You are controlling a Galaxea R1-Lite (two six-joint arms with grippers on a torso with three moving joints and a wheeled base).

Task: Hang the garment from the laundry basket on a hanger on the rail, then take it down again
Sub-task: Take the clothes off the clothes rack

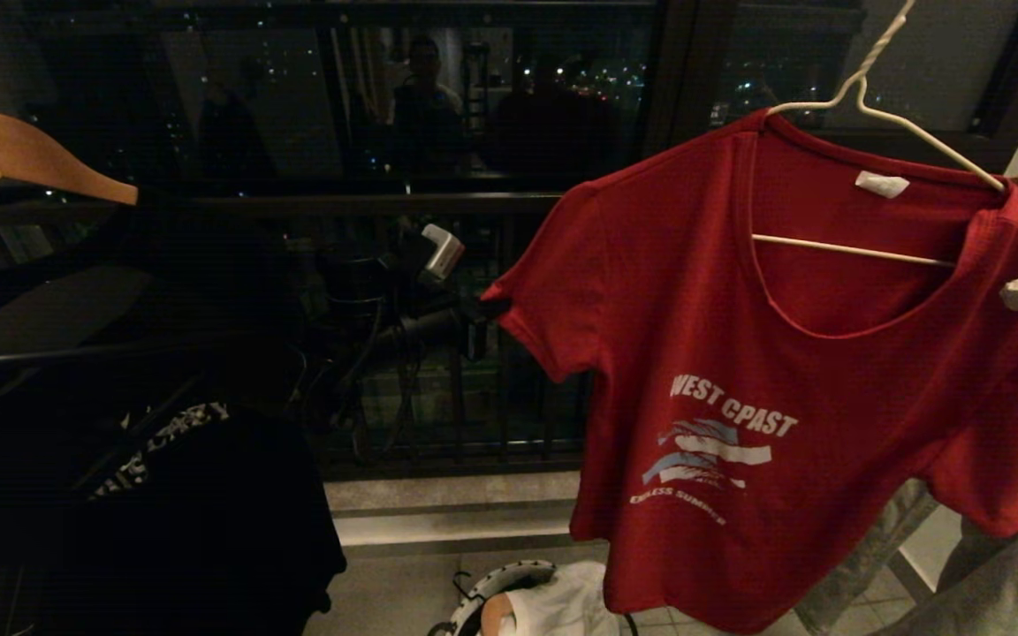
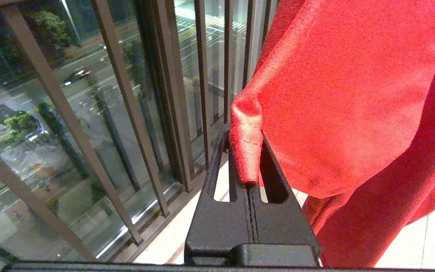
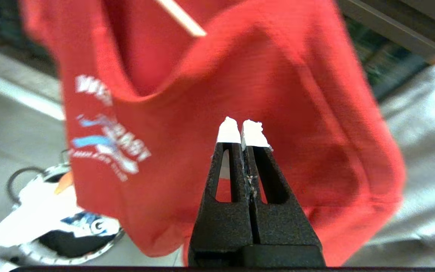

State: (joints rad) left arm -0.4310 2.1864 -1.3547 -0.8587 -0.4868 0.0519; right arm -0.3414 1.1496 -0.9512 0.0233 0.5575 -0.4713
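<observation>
Red garment (image 1: 792,353) on tilted hanger (image 1: 880,115), hem downward

Home balcony / laundry-drying spot in a high-rise flat, at night. Evidence: dark metal railing bars (image 2: 127,124) w/ a street, cars & trees far below; big window pane (image 1: 403,106) showing city lights plus reflections of people indoors; pale tiled floor (image 1: 385,592). Clothes hang around: red T-shirt (image 1: 783,371) on a thin white wire hanger (image 1: 880,115), black printed tee (image 1: 164,495) under a tan wooden hanger (image 1: 23,159) (domestic kit, not shop fittings). Small round woven laundry basket (image 1: 491,592) w/ white cloth (image 1: 562,605) sits on the floor
</observation>
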